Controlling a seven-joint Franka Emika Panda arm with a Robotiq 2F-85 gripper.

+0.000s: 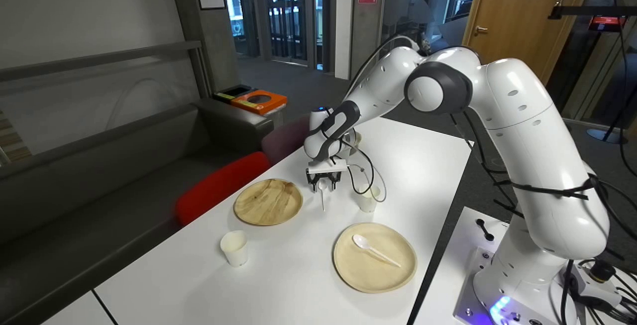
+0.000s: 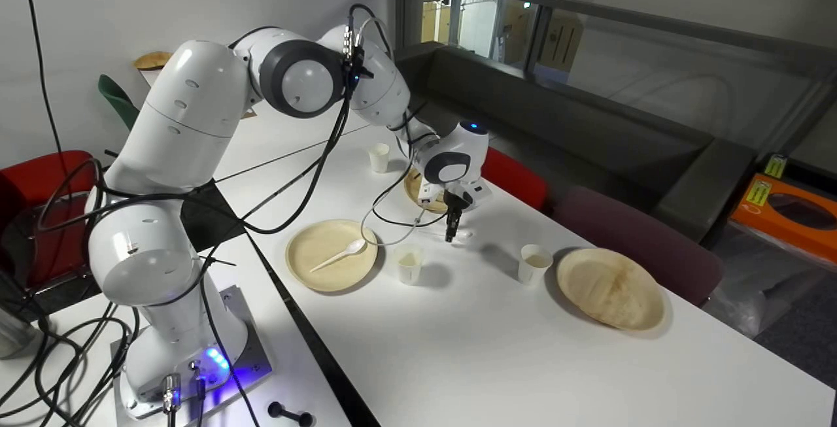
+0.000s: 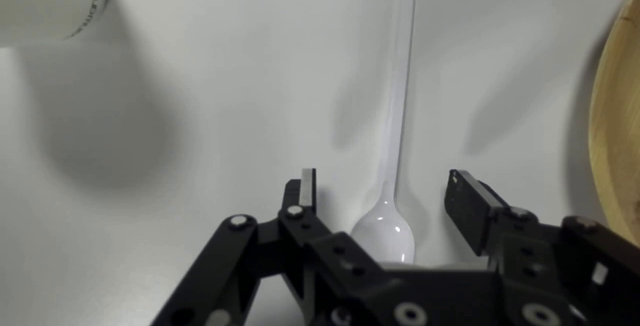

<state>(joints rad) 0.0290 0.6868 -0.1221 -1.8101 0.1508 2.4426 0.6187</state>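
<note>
- Broadly, the arm (image 1: 522, 106) forms an arch: it climbs from its base (image 1: 527, 270), leans out toward the table (image 1: 293, 290) and bends sharply at the elbow (image 1: 445, 86), near the top of the curve.
- Past the elbow, the forearm (image 1: 380, 86) slopes down to the wrist (image 1: 321, 141), well out from the base.
- The wrist hangs low over the table, and in both exterior views the gripper (image 3: 382, 188) points down, or nearly so (a long reach, yet the elbow has a clear bend).
- The gripper is unclenched: its fingers (image 3: 467, 211) stand apart, one on each side of the spoon (image 3: 396, 121), with bare table showing between each finger and the spoon.
- The spoon lies on the table, its bowl partly hidden by the gripper, its handle running out past the fingertips.
- The fingertips are near the table; whether they touch it, I cannot tell.
- In the wrist view, a cup (image 3: 47, 4) and a brown plate (image 3: 620, 116) flank the gripper, both apart from the fingers.
- Nearer the base, a pale plate (image 1: 353, 270) bears a second spoon (image 1: 376, 253).
</note>
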